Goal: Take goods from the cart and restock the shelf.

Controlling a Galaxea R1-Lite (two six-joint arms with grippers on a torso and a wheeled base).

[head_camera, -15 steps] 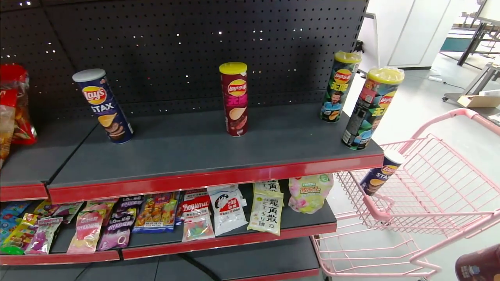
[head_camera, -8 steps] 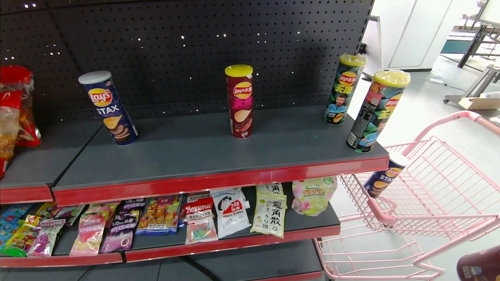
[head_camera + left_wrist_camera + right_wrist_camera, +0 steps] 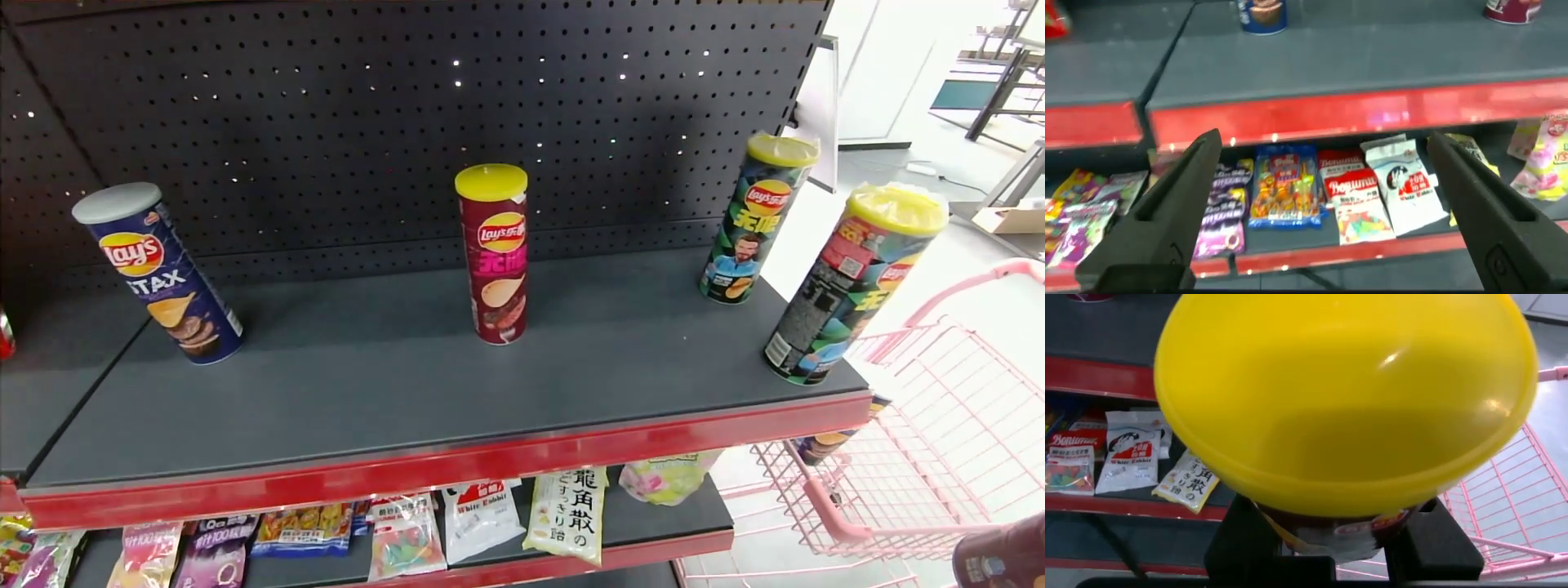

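While snug around can (image 3: 1347, 400) — right pincer (image 3: 1343, 539).

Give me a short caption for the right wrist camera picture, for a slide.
Right gripper shut on a yellow-lidded chip can, with snack bags and the pink cart behind it.

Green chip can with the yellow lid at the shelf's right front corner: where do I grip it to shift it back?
Take the tall green cardboard can around its mid-body, coming from the front. It stands on its base, round and slim, close to the dark grey shelf's front edge, so a grip near the lid would likely tip it.
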